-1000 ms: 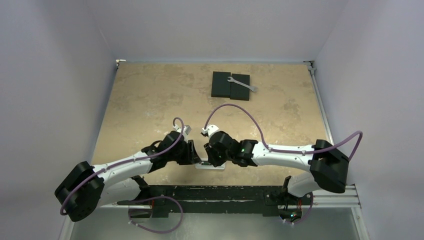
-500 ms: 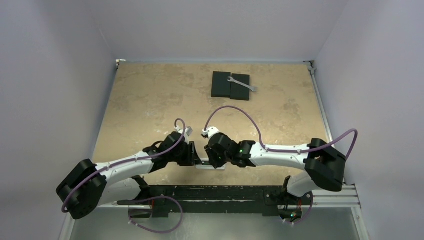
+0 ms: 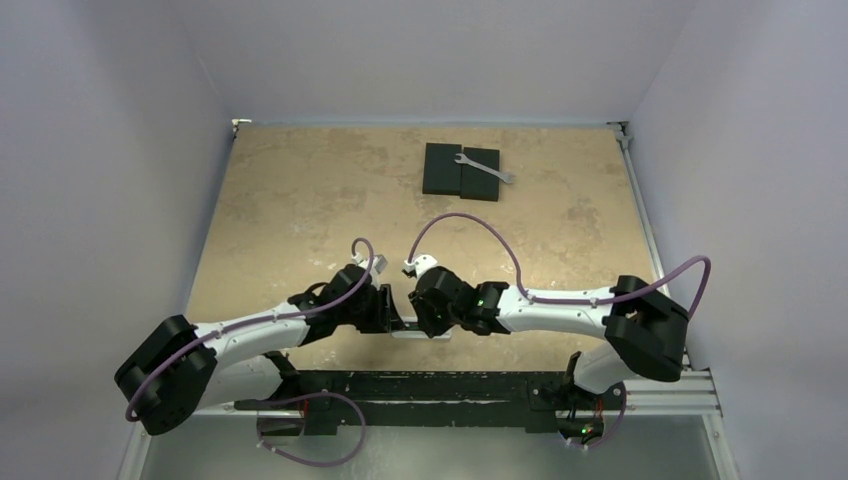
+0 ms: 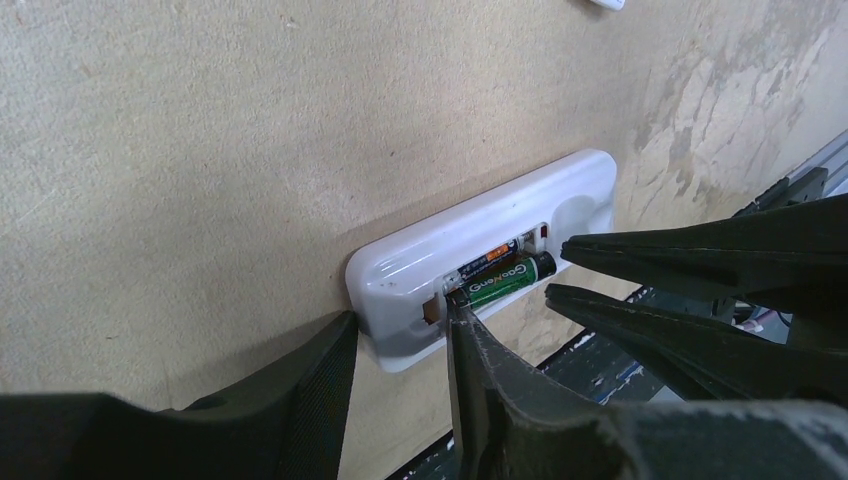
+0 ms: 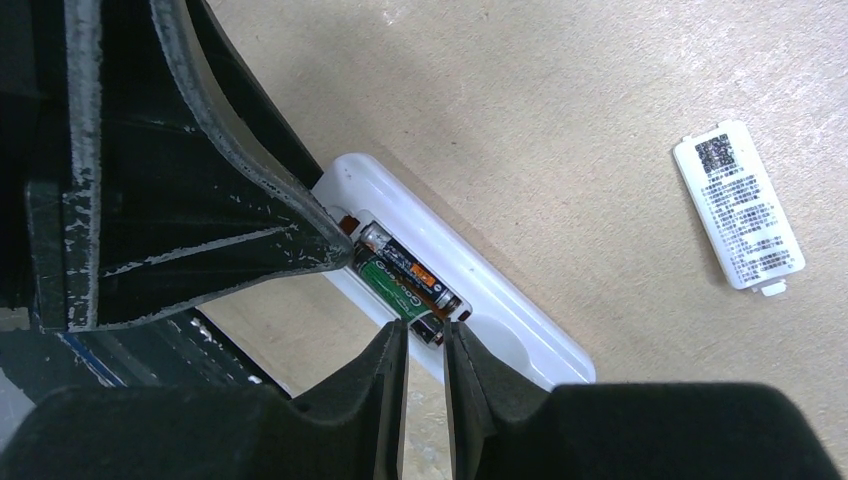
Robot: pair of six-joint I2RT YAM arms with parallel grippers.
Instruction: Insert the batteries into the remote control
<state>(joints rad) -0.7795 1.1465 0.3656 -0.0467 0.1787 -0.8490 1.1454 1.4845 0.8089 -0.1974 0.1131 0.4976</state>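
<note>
As left gripper [image 4: 398, 315] gapes, right gripper [image 5: 425, 330] slightly parted, batteries [image 5: 400, 275] lie in white remote [image 5: 520, 335].

The mottled tan surface [image 3: 300, 200] carries a white remote control [image 4: 470, 225] lying back-up at its near edge, a loose white labelled cover [image 5: 738, 204] apart from it, and two black flat blocks [image 3: 441, 170] side by side toward the far edge.

the remote control [image 4: 470, 235] was smooth glossy white plastic, with glare along its edges. the batteries [image 4: 497, 283] had shiny printed wraps, one green, one black with orange. left pincer [image 4: 400, 345] and right pincer [image 5: 425, 350] were matt black, coarse-faced, edges scuffed grey. counter [image 4: 200, 150] was matt tan board, mottled, faintly fibrous. loose cover [image 5: 738, 205] was white plastic with a printed label. wrench [image 3: 486, 168] looked like bare silver metal, and the blocks [image 3: 442, 168] were matt black.
</note>
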